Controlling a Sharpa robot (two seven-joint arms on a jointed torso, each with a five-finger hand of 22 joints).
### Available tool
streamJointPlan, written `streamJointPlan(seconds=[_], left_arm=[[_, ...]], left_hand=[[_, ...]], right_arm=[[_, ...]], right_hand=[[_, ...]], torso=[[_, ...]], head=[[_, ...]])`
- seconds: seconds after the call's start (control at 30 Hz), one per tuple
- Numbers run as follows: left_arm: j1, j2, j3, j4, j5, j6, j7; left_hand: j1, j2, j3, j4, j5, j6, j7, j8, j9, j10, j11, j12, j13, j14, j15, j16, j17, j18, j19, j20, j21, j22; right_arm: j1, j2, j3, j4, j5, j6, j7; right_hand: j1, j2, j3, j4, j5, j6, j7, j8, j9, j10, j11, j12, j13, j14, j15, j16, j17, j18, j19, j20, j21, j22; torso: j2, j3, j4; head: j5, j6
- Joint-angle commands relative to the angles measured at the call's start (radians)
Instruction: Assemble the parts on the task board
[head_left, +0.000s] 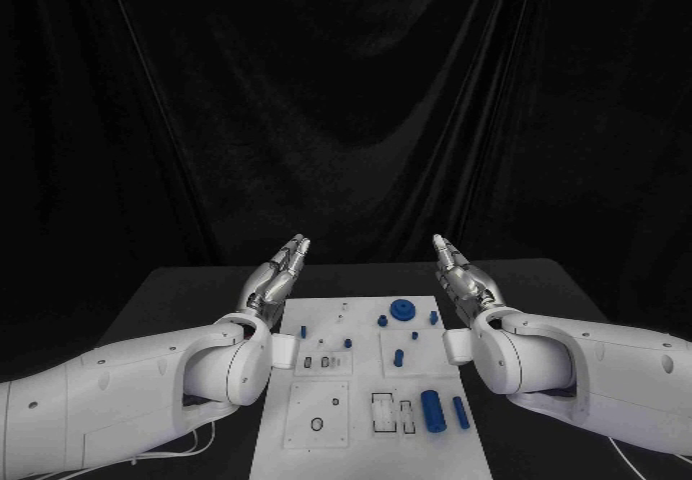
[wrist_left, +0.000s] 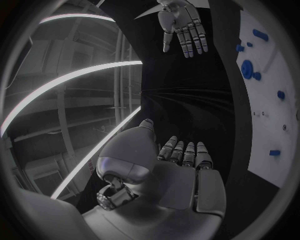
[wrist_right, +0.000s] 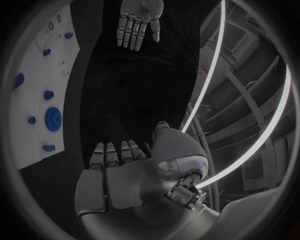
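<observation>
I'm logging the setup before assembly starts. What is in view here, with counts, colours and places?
task board: one, white, middle of the black table, between the arms.
round part: one, blue, far end of the board.
long cylinder parts: two, blue, near right of the board, side by side.
small parts: several, blue, scattered over the board's far half; exact count unclear.
table: one, black, under the board.
curtain: black, behind the table.
left hand: silver, raised beside the board's far left corner, fingers straight, holding nothing.
right hand: silver, raised at the far right corner, holding nothing.
</observation>
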Motion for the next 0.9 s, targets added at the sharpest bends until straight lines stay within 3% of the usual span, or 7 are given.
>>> streamJointPlan(seconds=[0.03,0.23,0.37,0.57,0.67,0.77,0.9], left_arm=[[0.017,-0.004,-0.017,0.01,0.097,0.187,0.13],[0.033,-0.01,-0.043,0.017,0.126,0.246,0.163],[0.034,0.005,-0.045,-0.026,0.152,0.245,0.137],[0.034,0.009,-0.045,-0.036,0.152,0.227,0.125],[0.034,0.009,-0.045,-0.039,0.152,0.218,0.124],[0.034,0.009,-0.045,-0.042,0.152,0.209,0.127],[0.034,0.01,-0.045,-0.047,0.152,0.186,0.134]], left_hand=[[0.048,0.01,-0.005,0.017,0.017,0.008,-0.009,0.006,0.002,0.002,-0.012,0.007,0.003,0.0,-0.078,-0.004,-0.001,0.018,0.001,-0.038,-0.006,-0.002],[0.048,0.007,-0.012,0.018,0.015,-0.047,-0.061,0.0,-0.005,-0.012,-0.054,-0.001,-0.003,0.0,-0.099,-0.004,-0.001,0.033,0.001,-0.043,-0.006,-0.002],[0.044,0.004,-0.023,0.017,0.012,-0.082,-0.086,-0.005,-0.009,-0.016,-0.078,-0.006,-0.007,0.0,-0.115,-0.004,-0.001,0.056,0.001,-0.035,-0.006,-0.002],[0.035,-0.003,-0.044,0.017,-0.006,-0.138,-0.131,-0.014,-0.019,-0.016,-0.125,-0.006,-0.007,0.0,-0.109,-0.004,-0.001,0.054,0.001,-0.034,-0.006,-0.002],[0.02,-0.045,-0.083,0.016,-0.167,-0.144,-0.135,-0.015,-0.02,-0.016,-0.131,-0.006,-0.007,0.0,-0.125,-0.004,-0.001,0.045,0.001,-0.06,-0.006,-0.002],[0.004,-0.068,-0.105,0.016,-0.249,-0.141,-0.129,-0.014,-0.019,-0.016,-0.129,-0.006,-0.007,0.0,-0.141,-0.004,-0.001,0.03,0.001,-0.091,-0.006,-0.002],[0.012,-0.08,-0.106,0.014,-0.247,-0.135,-0.122,-0.013,-0.018,-0.016,-0.125,-0.006,-0.007,0.0,-0.165,-0.004,-0.001,0.024,0.001,-0.12,-0.006,-0.002]], right_arm=[[0.009,-0.001,-0.006,0.004,0.082,0.064,-0.042],[0.009,-0.001,-0.006,0.004,0.082,0.064,-0.042],[0.009,-0.019,-0.006,-0.016,0.047,0.117,-0.036],[0.009,-0.024,-0.006,-0.014,0.025,0.125,-0.037],[0.009,-0.023,-0.006,-0.016,0.021,0.131,-0.041],[0.009,-0.023,-0.006,-0.019,0.019,0.14,-0.045],[0.009,-0.022,-0.006,-0.024,0.011,0.153,-0.053]], right_hand=[[0.042,0.004,-0.015,0.008,0.009,0.002,-0.001,-0.001,0.001,0.001,-0.002,-0.005,-0.001,0.0,-0.176,-0.004,-0.002,0.02,0.0,-0.064,-0.004,-0.001],[0.048,0.001,-0.015,0.007,0.008,0.002,0.006,-0.001,0.001,0.001,0.006,-0.005,-0.001,0.0,-0.167,-0.004,-0.002,0.02,0.0,-0.052,-0.004,-0.001],[0.049,0.001,-0.015,0.008,0.008,0.001,0.007,-0.001,0.001,0.001,0.007,-0.005,-0.001,0.0,-0.166,-0.004,-0.002,0.02,0.0,-0.05,-0.004,-0.001],[0.05,0.0,-0.015,0.008,0.007,0.0,0.008,-0.002,0.001,0.001,0.009,-0.005,-0.001,0.0,-0.163,-0.004,-0.002,0.02,0.0,-0.046,-0.004,-0.001],[0.051,-0.001,-0.016,0.009,0.0,0.0,0.013,-0.002,0.001,0.001,0.014,-0.005,-0.001,0.0,-0.158,-0.004,-0.002,0.02,0.0,-0.04,-0.004,-0.001],[0.052,-0.001,-0.016,0.009,-0.003,0.001,0.017,-0.001,0.001,0.001,0.018,-0.005,-0.001,0.0,-0.154,-0.004,-0.002,0.02,0.0,-0.036,-0.004,-0.001],[0.052,-0.003,-0.018,0.009,-0.008,0.003,0.024,-0.001,0.001,0.001,0.026,-0.005,-0.001,0.0,-0.147,-0.004,-0.002,0.02,0.0,-0.03,-0.004,-0.001]], torso=[[0.0,0.0001,-0.0002],[0.0,0.0001,-0.0002],[-0.005,0.0,-0.0046],[0.002,0.0008,0.0001],[-0.001,0.0001,-0.0005],[0.0,0.0007,0.0014],[0.0,0.0004,0.0018]], head=[[0.0,0.0],[0.0,0.0],[0.017,-0.016],[0.013,-0.01],[0.014,-0.014],[0.018,-0.018],[0.019,-0.025]])
